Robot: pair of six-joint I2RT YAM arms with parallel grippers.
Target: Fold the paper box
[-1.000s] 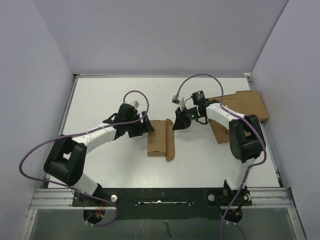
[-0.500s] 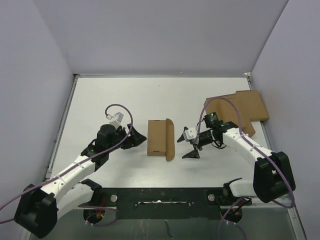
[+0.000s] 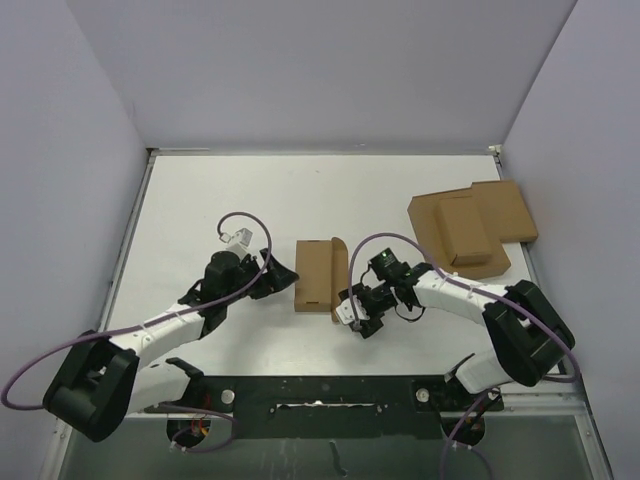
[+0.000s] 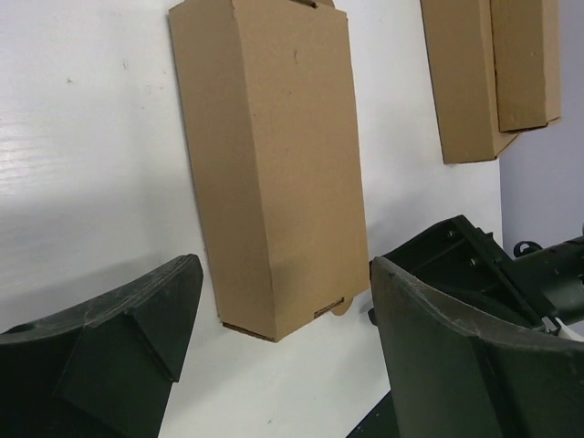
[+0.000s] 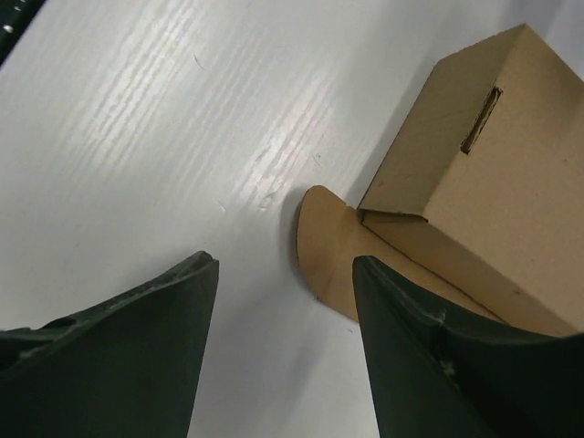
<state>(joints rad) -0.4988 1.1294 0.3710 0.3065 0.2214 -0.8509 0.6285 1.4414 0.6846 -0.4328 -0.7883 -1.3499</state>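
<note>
From above, the paper box (image 3: 318,277) lies in the middle of the desk (image 3: 200,200). The left tool (image 3: 283,277) waits just left of it, jaws apart, likely to brace it. The right tool (image 3: 352,315), also apart, has swung in to the box's near right corner since half a second ago. Left wrist: the box lies ahead, ungripped. Right wrist: a loose rounded flap (image 5: 324,242) lies flat, probably the next tuck.

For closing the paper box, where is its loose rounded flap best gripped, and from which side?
Grip the rounded flap by its free curved edge, coming from the near end of the paper box, where the right gripper hovers open. The flap seems to lie flat on the table, hinged along the box's right long side, so a finger would likely need to slide under it.
</note>
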